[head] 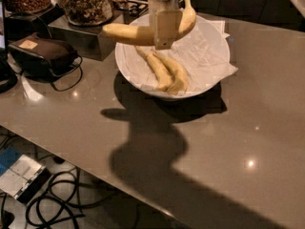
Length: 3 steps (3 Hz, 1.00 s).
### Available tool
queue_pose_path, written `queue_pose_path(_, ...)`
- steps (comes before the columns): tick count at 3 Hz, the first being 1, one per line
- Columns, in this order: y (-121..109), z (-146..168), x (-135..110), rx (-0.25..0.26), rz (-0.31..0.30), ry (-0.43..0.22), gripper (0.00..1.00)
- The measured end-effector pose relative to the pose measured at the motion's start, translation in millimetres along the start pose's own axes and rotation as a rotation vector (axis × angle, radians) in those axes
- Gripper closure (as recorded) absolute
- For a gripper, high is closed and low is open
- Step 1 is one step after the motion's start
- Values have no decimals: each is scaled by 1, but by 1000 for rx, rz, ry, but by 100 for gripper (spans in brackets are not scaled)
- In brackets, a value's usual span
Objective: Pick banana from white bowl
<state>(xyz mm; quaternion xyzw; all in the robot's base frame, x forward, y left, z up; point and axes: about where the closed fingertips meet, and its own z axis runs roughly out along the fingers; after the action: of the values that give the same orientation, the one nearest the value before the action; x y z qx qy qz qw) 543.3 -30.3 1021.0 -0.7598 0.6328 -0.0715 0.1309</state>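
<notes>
My gripper (pixel 164 30) hangs from the top of the camera view, above the white bowl (pixel 214 78), and is shut on the banana (pixel 128 34). The banana is long, curved and pale yellow. It hangs in the air, one end sticking out to the left past the bowl's rim, the other curving up to the right behind the fingers (pixel 165 27). The wide bowl is lined with crumpled white paper and sits on the grey table. Two shorter bananas (pixel 167 70) lie inside it, below the gripper.
Glass jars of nuts (pixel 86 3) stand on a dark box at the back left. A dark brown pouch with a cable (pixel 43 54) lies at the left. The table's front edge (pixel 95 175) runs diagonally; cables and a device (pixel 21 175) lie on the floor below.
</notes>
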Motion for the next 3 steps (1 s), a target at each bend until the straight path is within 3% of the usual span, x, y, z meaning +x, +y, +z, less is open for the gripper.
queue_pose_path(2,-14,8,-16,37,-17,-49,100)
queue_pose_path(3,-25,25,-45,18,-94,-77,100)
